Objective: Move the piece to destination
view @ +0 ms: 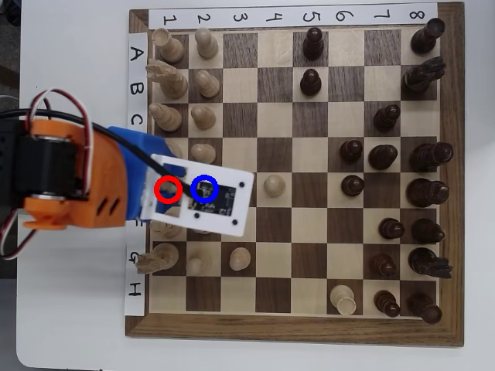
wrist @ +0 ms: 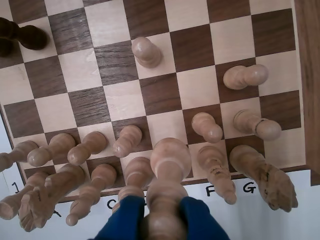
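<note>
Printed labels edge the board [view: 294,328]: digits 1 to 8 along the top and letters A, B, C, G, H down the left in the overhead view; the wrist view shows F and G at bottom right. The board sits on a white counter [view: 69,325]. In the overhead view the arm [view: 73,182] covers the left-middle rows, so the red ring [view: 167,188] and blue ring [view: 203,188] fall on its white camera plate, hiding the squares beneath. In the wrist view, the tool [wrist: 162,220] at bottom centre has blue fingers [wrist: 122,220] clamped on the piece [wrist: 167,170], whose base is in sight.
</note>
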